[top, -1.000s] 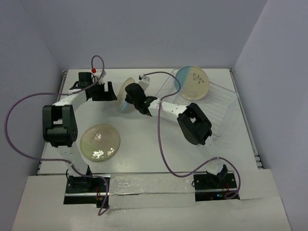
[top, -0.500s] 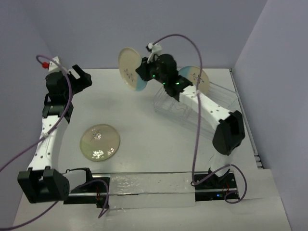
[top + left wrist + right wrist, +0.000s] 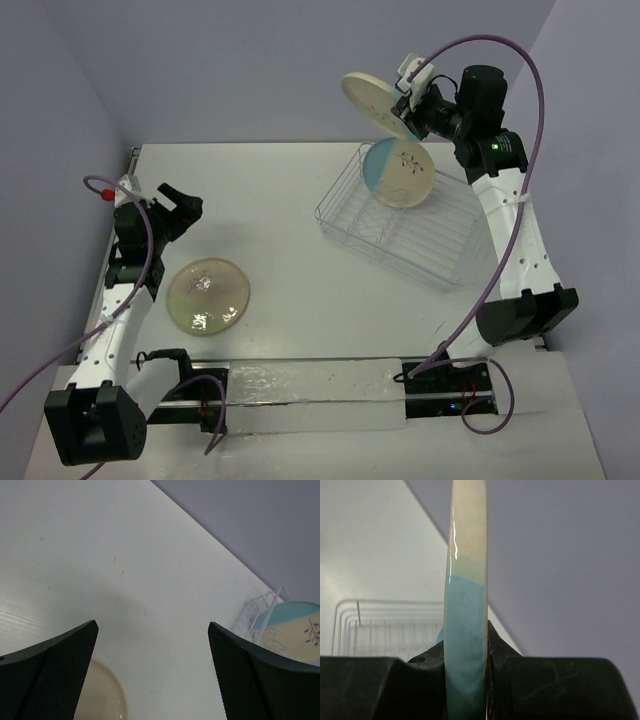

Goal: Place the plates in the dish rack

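My right gripper [image 3: 411, 108] is shut on the rim of a cream and light-blue plate [image 3: 371, 99] and holds it high above the far end of the dish rack [image 3: 440, 262]. In the right wrist view the plate [image 3: 466, 605] stands edge-on between the shut jaws of the gripper [image 3: 466, 680], with the rack [image 3: 385, 625] below. A second blue-and-cream plate [image 3: 400, 172] stands upright in the rack. The plain cream-yellow plate [image 3: 207, 296] lies flat on the table at the left. My left gripper [image 3: 183, 210] is open and empty just above and behind it, and the left wrist view shows the gripper [image 3: 151, 630] over the plate's edge [image 3: 102, 695].
The white table [image 3: 290, 220] ends at grey walls at the back and sides. A purple cable [image 3: 500, 60] arcs over the right arm. In the left wrist view the rack [image 3: 250, 617] and its standing plate [image 3: 295, 627] show at the far right.
My right arm has lifted the plate from mid-table up and to the right, over the rack's far end. My left arm has drawn up and a little to the left.
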{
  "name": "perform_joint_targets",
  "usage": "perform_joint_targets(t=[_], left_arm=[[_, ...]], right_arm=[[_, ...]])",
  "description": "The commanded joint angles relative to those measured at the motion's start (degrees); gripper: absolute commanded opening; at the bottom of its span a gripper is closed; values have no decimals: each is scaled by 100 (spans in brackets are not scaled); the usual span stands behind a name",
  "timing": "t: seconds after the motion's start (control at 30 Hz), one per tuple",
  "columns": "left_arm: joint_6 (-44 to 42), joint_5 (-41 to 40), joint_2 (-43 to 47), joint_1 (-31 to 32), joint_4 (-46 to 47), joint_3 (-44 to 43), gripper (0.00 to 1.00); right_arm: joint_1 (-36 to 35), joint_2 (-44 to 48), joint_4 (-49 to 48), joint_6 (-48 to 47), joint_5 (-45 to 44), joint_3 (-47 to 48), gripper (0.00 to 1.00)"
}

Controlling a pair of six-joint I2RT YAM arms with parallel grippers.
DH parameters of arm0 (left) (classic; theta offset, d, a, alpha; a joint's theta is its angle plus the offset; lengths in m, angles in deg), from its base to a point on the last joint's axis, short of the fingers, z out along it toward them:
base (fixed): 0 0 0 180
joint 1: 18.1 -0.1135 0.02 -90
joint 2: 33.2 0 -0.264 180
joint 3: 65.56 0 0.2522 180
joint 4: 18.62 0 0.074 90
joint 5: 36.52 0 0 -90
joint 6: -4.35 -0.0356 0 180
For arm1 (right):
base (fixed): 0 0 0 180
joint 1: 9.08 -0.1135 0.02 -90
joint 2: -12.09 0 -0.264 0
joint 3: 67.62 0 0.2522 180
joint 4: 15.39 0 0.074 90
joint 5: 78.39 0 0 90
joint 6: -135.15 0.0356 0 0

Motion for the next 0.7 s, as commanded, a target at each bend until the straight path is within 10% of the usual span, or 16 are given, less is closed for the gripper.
perform_joint_targets(t=[0.0, 0.67], left_arm=[[447, -843, 465, 62, -416, 93, 99], [1089, -1767, 1159, 99, -806, 763, 99]], right_arm=[[84, -172, 735, -1032, 108, 170, 0], [370, -1089, -8, -488, -524, -758, 0]])
